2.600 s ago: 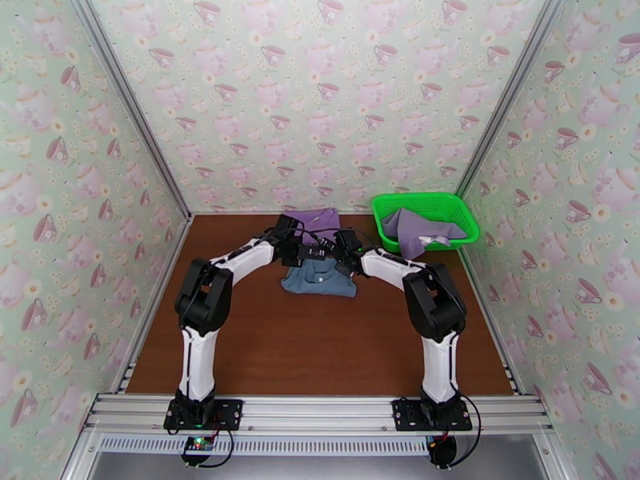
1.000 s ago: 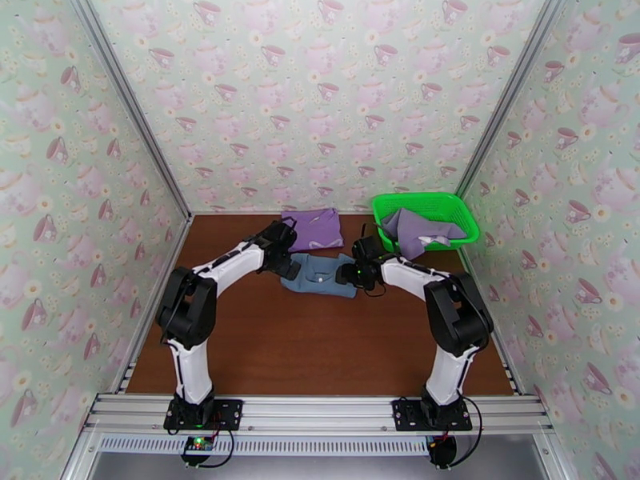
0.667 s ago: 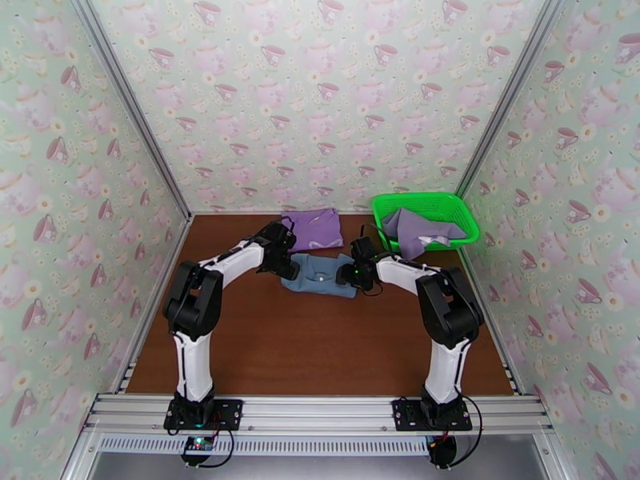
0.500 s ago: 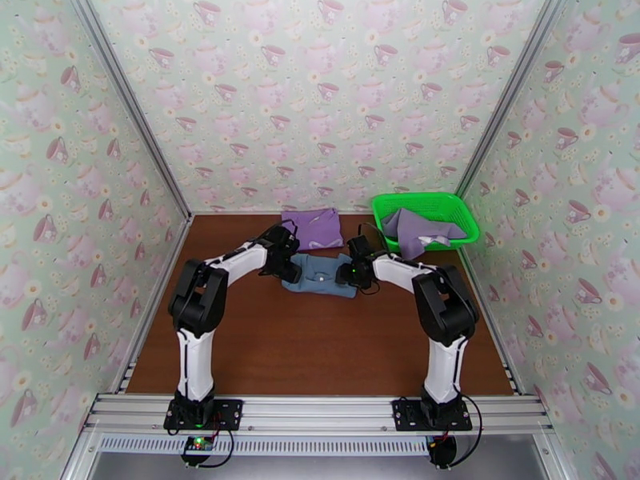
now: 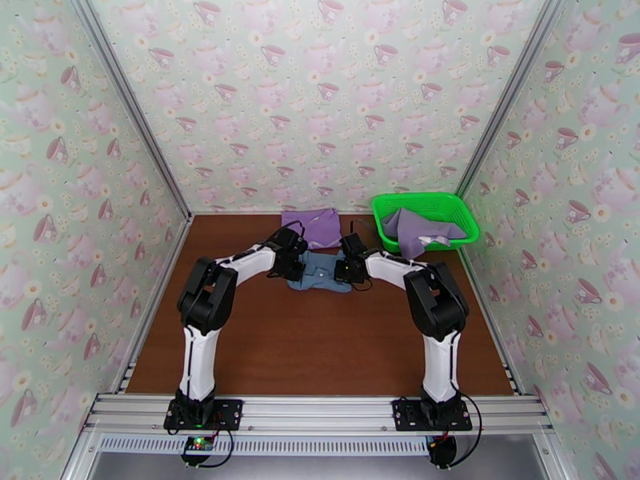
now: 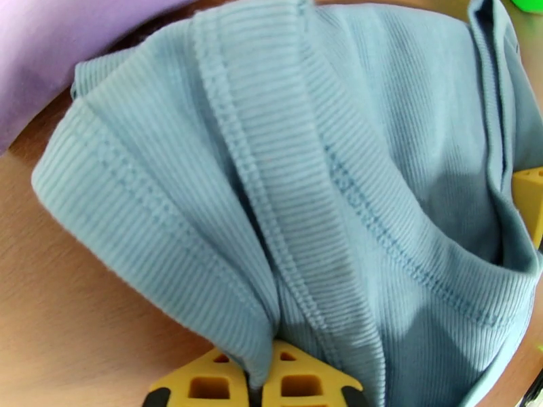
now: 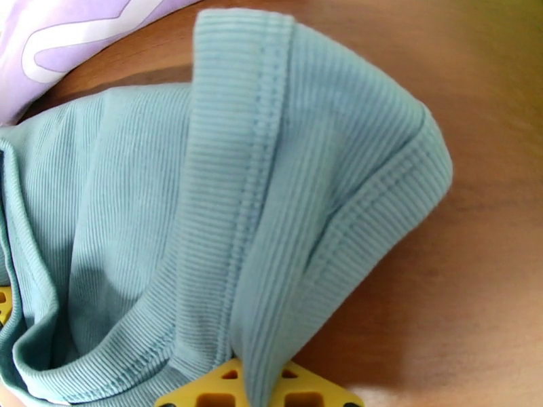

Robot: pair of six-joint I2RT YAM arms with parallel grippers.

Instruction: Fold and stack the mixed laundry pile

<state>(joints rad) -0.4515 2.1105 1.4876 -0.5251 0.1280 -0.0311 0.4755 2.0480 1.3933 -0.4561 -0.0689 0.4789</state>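
The left gripper [image 6: 263, 380] and right gripper [image 7: 252, 386] are each clamping a fold of the ribbed blue-grey shirt [image 5: 321, 276], which is lying toward the table's [image 5: 320, 354] back edge beside the purple shirt [image 5: 314, 225]. The green mesh basket [image 5: 436, 202] in the back right corner is holding the lavender-grey garment [image 5: 416, 227].

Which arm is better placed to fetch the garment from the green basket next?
Probably the right arm: the right gripper, shut on the blue-grey garment, sits nearer the green basket.
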